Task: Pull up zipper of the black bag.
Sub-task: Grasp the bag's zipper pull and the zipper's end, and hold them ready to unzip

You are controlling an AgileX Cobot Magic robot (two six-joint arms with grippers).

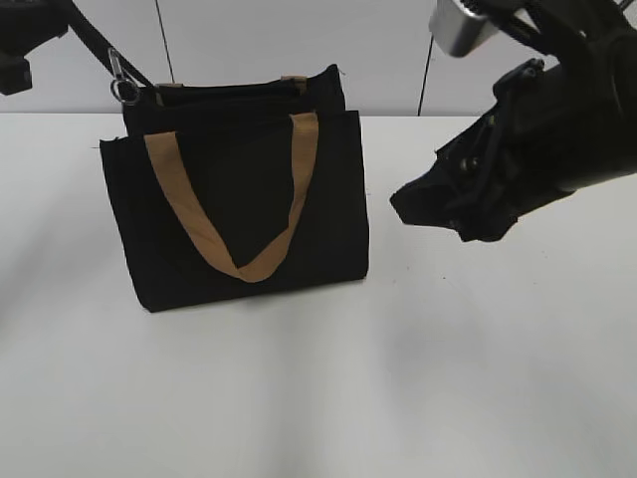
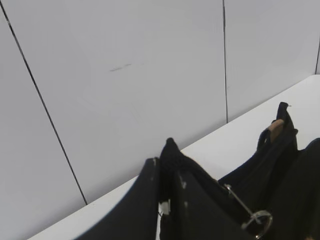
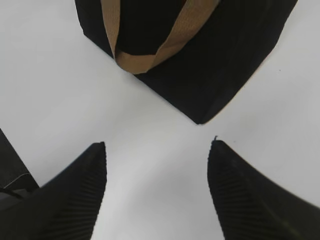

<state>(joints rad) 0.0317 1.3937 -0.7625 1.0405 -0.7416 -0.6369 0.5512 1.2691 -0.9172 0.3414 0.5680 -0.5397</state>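
White tabletop [image 1: 318,398] ran back to a pale panelled wall [image 1: 249,50], and on it, left of the middle in the exterior view, stood the black bag [image 1: 239,214], boxy and upright, with a tan strap handle [image 1: 234,209] hanging down its near face in a V. At the bag's top left corner the zipper [image 1: 123,80], a small silver pull with a ring, stood lifted above the rim, with a dark strip rising from it toward the left arm [image 1: 30,35] at the upper left edge. The right gripper [image 1: 438,204] hung to the right of the bag, above the table and apart from the fabric. From the left wrist view, the wall panels [image 2: 125,75] filled most of the picture; low in it the left gripper [image 2: 167,170] showed two dark fingers [image 2: 145,200] standing close together with what looked like a peak of black material pinched between them, though I could not tell for certain whether they were clamped on it. Beside them lay the silver pull and its ring [image 2: 252,215], with the bag's open top edge [image 2: 285,135] beyond. From the right wrist view, the right gripper's two ribbed fingertips [image 3: 75,195] stood wide apart over bare table [image 3: 155,170], holding nothing, while the bag's lower corner [image 3: 200,90] and the loop of the handle [image 3: 140,60] sat just ahead of them.
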